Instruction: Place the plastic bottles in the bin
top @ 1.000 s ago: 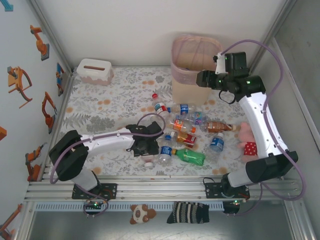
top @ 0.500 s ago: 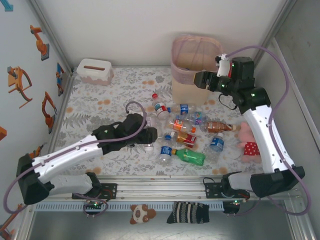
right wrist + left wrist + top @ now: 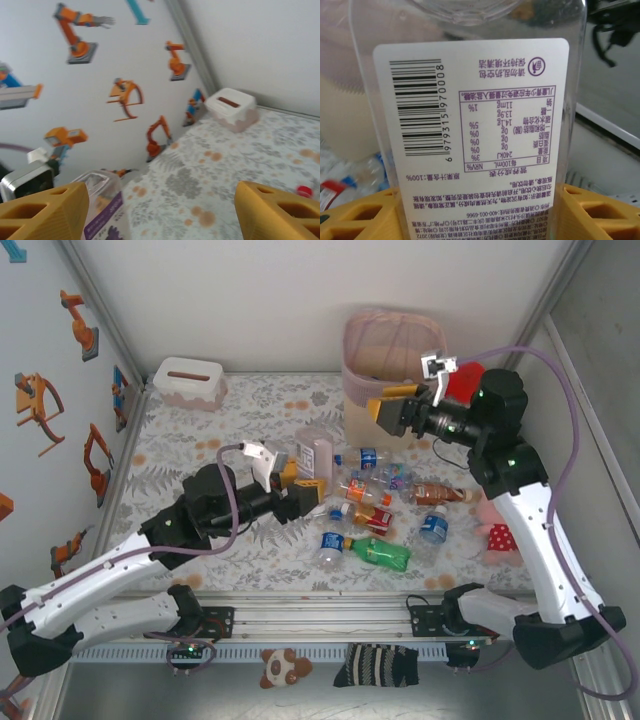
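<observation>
- The clear bottle (image 3: 314,453) is see-through plastic with a large white label. It is held upside down above the floral table (image 3: 200,455), left of centre.
- The left gripper (image 3: 300,483) is closed on its body. In the left wrist view a yellow finger (image 3: 355,215) presses each side of the label.
- The label carries a black barcode numbered 6979315970008 and a purple-outlined nutrition table in Chinese. The table is upside down to the camera and includes "100mL", "240kJ" and "NRV%", with "100%" printed beside it. The finer print lower down is too small to read.
- The other plastic bottles (image 3: 375,502) lie in a loose heap near the table's middle, right of the held one. Some have blue labels, some red, and one is green (image 3: 385,555).
- The bin (image 3: 362,415) is tall and pale pink-beige with a lattice rim. It stands at the far side, right of centre.
- The right gripper (image 3: 395,412) hovers just in front of the bin. Its yellow jaws are spread wide and hold nothing.
</observation>
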